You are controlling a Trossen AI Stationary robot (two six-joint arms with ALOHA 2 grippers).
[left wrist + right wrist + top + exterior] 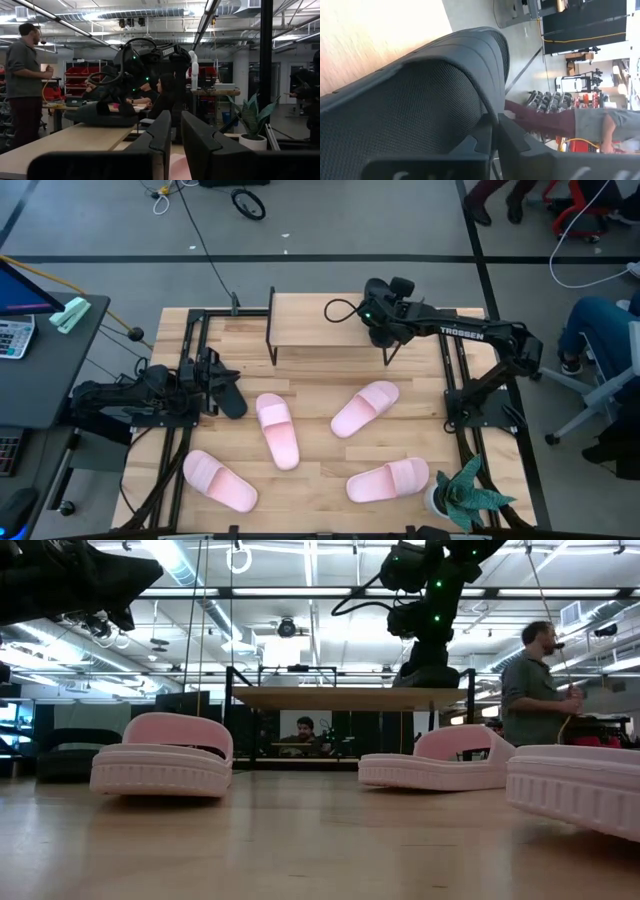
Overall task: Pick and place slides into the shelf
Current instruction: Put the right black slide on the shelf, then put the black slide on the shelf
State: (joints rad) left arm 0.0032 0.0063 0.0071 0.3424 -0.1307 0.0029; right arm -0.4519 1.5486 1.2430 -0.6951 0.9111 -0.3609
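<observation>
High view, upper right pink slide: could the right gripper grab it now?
Probably not: the right gripper is shut on a black slide over the shelf; that pink slide lies uncovered.

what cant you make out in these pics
- High view: where the left gripper ends and the black slide by it begins; both are equally dark.
- High view: the shelf top board hides the space under it.
- Right wrist view: the black slide held in the right gripper fills the left of the frame, hiding where it sits.
- Low view: the nearest pink slide is cut off by the right edge.
</observation>
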